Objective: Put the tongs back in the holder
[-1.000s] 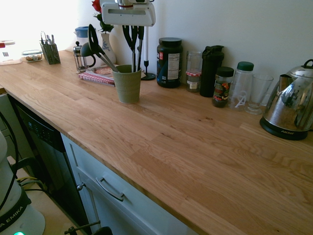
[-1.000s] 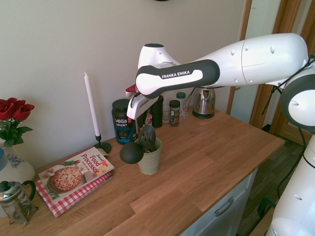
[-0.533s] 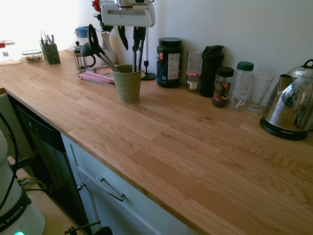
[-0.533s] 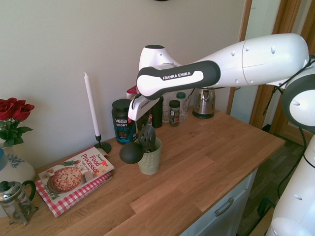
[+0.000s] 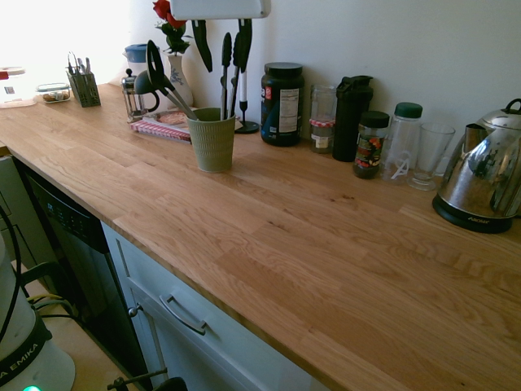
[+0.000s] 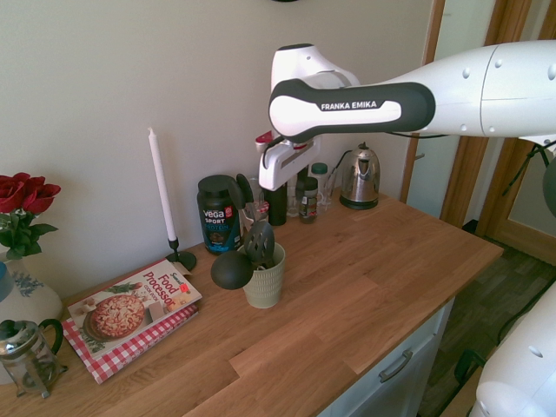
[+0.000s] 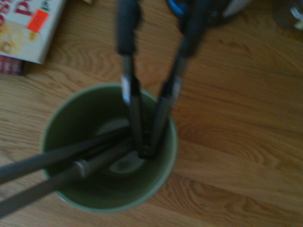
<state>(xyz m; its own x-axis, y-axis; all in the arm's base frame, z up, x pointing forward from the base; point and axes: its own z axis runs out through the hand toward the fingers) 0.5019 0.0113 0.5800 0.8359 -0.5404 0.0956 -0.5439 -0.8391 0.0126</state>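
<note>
We have let go: the gripper [image 5: 221, 41] now hangs spread apart above the tongs [image 5: 230, 77], which stand in the holder [image 5: 212, 140], so the task looks done.

Tongs [image 7: 142, 94]: grey metal arms, matt black tips. Holder [image 5: 212, 140]: matt sage-green, ribbed. Countertop [image 5: 309, 244]: smooth oiled wood. Kettle [image 5: 482, 175]: glossy polished metal

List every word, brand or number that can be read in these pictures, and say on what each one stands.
"FRANKA EMIKA": arm
"VEGA SPORT": black tub
"Food Processor": cookbook
"EMIKA": robot base
Unreadable: tub's label in the first exterior view, small jars, kettle, cookbook's small print and orange sticker.
</note>
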